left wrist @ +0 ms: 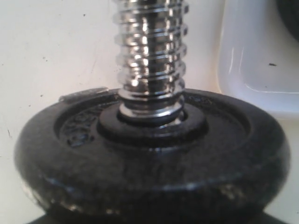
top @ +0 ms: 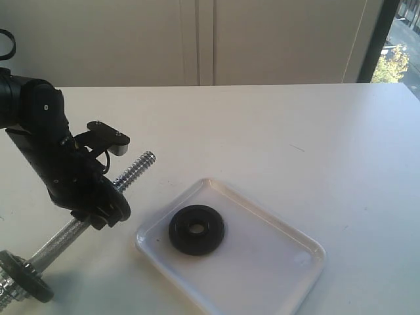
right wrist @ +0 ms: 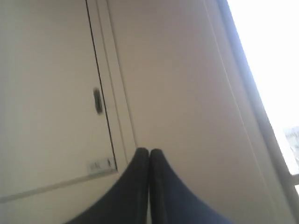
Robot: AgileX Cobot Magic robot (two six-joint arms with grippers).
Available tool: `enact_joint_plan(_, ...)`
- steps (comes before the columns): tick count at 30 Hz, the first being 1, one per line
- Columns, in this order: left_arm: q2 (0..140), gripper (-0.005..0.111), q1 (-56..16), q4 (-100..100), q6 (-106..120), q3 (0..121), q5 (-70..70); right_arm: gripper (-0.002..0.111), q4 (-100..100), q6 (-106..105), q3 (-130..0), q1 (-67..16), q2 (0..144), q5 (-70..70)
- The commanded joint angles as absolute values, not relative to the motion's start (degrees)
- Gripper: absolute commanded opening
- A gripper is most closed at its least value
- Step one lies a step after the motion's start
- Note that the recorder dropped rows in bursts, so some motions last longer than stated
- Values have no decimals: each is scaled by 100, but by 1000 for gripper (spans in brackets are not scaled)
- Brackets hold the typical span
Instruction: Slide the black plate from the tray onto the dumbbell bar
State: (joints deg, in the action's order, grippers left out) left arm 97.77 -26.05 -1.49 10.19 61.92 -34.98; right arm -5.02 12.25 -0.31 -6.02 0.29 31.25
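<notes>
Dumbbell bar (top: 134, 169) seemingly gripped by left hand (top: 105, 209); black plate (top: 196, 229) in tray (top: 275, 256); right hand (right wrist: 149, 152) closed.

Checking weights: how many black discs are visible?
3 discs: one in the tray, one on the bar at the left claw, one at its near end. The arm may hide more.

Black disc (left wrist: 149, 179) around threaded dumbbell bar (left wrist: 150, 56)

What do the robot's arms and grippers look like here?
The left arm is matte black with rounded segments, a thin black cable and a black bracket with a grey tip. The right gripper has two dark, smooth fingers tapering to rounded tips.
</notes>
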Motion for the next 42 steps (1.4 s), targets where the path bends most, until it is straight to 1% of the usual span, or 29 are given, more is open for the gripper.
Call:
enact_joint_plan(1, 9536, 0, -2637, -275, 1203, 6261, -3653, 0, -537, 1835, -167, -624, 0, 2563)
enact_joint_plan(3, 9536, 0, -2637, -275, 1203, 6261, -3653, 0, -537, 1835, -592, -624, 91, 476)
enact_joint_plan(5, 9536, 0, -2637, -275, 1202, 6261, -3642, 0, -537, 1819, -981, -624, 521, -594)
enact_joint_plan(8, 9536, 0, -2637, -286, 1202, 6261, -3545, 0, -621, 1487, -1569, -727, 1583, -1432)
enact_joint_plan(10, 9536, 0, -2637, -286, 1202, 6261, -3533, 0, -1325, 329, -2113, -903, 2556, -1989)
enact_joint_plan(12, 9536, 0, -2637, -296, 1202, 6261, -3534, 0, -2618, -1545, -2658, -1134, 3507, -2557)
enact_joint_plan(14, 9536, 0, -2637, -295, 1202, 6261, -3523, 0, -3711, -3287, -3316, -1382, 4610, -3484)
enact_joint_plan(15, 9536, 0, -2637, -295, 1202, 6261, -3523, 0, -4150, -4249, -3972, -1652, 5690, -4359)
enact_joint_plan(16, 9536, 0, -2637, -295, 1202, 6261, -3523, 0, -4088, -4277, -4225, -1782, 6095, -4575)
enact_joint_plan(17, 9536, 0, -2637, -295, 1202, 6261, -3523, 0, -3389, -3742, -4800, -2178, 6977, -4729)
enact_joint_plan(18, 9536, 0, -2637, -295, 1202, 6261, -3523, 0, -2805, -3409, -5008, -2377, 7279, -4726)
enact_joint_plan(19, 9536, 0, -2637, -295, 1202, 6261, -3523, 0, -1636, -2666, -5476, -2947, 7928, -4731)
enact_joint_plan(20, 9536, 0, -2637, -295, 1202, 6261, -3523, 0, -1234, -2385, -5640, -3234, 8203, -4760)
enact_joint_plan(21, 9536, 0, -2637, -295, 1202, 6261, -3483, 0, -534, -2061, -6039, -3727, 8687, -4796)
enact_joint_plan(24, 9536, 0, -2637, -295, 1202, 6261, -3474, 1, -369, -2034, -6721, -4163, 9537, -4692)
enact_joint_plan(25, 9536, 0, -2637, -295, 1202, 6261, -3470, 4, -478, -2034, -6856, -4176, 9716, -4709)
enact_joint_plan(27, 9536, 0, -2637, -295, 1202, 6261, -3470, 26, -708, -2090, -7135, -4176, 10049, -4673)
enact_joint_plan(29, 9536, 0, -2637, -295, 1202, 6261, -3470, 70, -932, -2117, -7303, -4176, 10157, -4313)
enact_joint_plan(30, 9536, 0, -2637, -295, 1202, 6261, -3470, 90, -1057, -2117, -7306, -4176, 10169, -4015)
enact_joint_plan(31, 9536, 0, -2637, -295, 1202, 6261, -3470, 101, -1091, -2117, -7306, -4176, 10180, -3931)
enact_joint_plan(32, 9536, 0, -2637, -295, 1202, 6261, -3470, 105, -1091, -2139, -7306, -4176, 10182, -3862)
enact_joint_plan(42, 9536, 0, -2637, -295, 1202, 6261, -3416, 105, -877, -2065, -7385, -4176, 10641, -3712)
